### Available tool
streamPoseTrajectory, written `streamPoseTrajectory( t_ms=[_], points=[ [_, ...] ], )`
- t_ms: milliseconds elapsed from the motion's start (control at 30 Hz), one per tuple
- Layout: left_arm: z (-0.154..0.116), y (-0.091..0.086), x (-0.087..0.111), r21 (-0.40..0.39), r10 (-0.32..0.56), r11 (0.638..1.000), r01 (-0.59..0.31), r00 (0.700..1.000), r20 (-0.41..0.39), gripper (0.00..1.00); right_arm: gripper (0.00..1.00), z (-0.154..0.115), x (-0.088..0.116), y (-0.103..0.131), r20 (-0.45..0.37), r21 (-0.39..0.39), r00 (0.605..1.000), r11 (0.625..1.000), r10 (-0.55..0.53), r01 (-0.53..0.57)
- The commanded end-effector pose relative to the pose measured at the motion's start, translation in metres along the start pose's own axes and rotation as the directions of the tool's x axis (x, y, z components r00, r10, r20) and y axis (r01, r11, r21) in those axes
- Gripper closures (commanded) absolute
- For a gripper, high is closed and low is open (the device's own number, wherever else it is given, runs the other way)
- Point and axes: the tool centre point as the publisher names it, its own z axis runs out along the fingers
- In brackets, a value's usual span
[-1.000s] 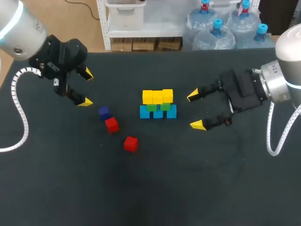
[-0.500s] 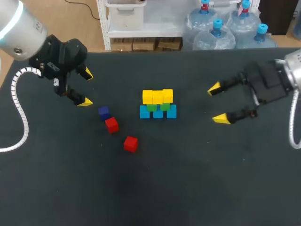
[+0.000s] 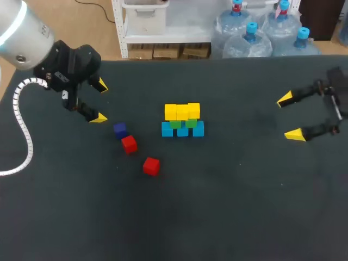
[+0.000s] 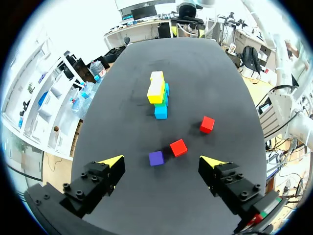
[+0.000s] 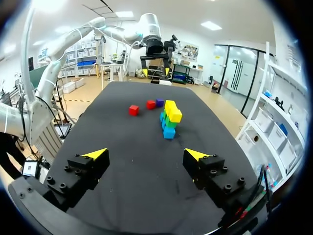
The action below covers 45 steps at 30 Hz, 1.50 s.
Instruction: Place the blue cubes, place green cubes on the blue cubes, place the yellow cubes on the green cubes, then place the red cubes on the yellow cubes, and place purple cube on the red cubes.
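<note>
1. While both grippers stand spread and empty, your main hazard in the head view is the stack at mid-table. There the yellow cubes sit on the green cubes, which sit on the blue cubes, and all of them only rest loosely. The yellow row looks wider than the green pair, so a hard or off-centre placement could tip it. The left gripper hovers near the purple cube. The right gripper is well apart from everything, at the table's right edge.

2. From the left wrist view, the purple cube and the near red cube lie just ahead of the open fingers, almost touching each other. If you descend carelessly, one finger could land on the purple cube or shove it away while you pinch the red. The far red cube stands apart and looks like the safer pick.

3. From the right wrist view, the stack lies ahead of the wide-open right gripper, with both red cubes beyond it. If you send this arm for them, it risks brushing the stack or meeting the left arm.
</note>
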Motion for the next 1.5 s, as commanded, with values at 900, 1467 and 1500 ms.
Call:
streamPoseTrajectory(
  t_ms=[900,1467,1500],
  points=[
    [0.025,0.004,0.013,0.095,0.305,0.95,-0.297,0.949,-0.086,0.0,0.0,-0.006,0.005,0.001,0.006,-0.014,1.0,1.0,0.003,-0.003],
    [0.055,-0.014,-0.005,0.318,0.704,0.696,-0.644,0.7,-0.124,0.0,0.0,-0.006,0.005,0.001,0.006,-0.014,1.0,1.0,0.003,-0.003],
    [0.056,-0.017,-0.007,0.323,0.711,0.687,-0.651,0.695,-0.111,0.0,0.0,-0.006,0.005,0.001,0.006,-0.014,1.0,1.0,0.003,-0.003]
  ],
)
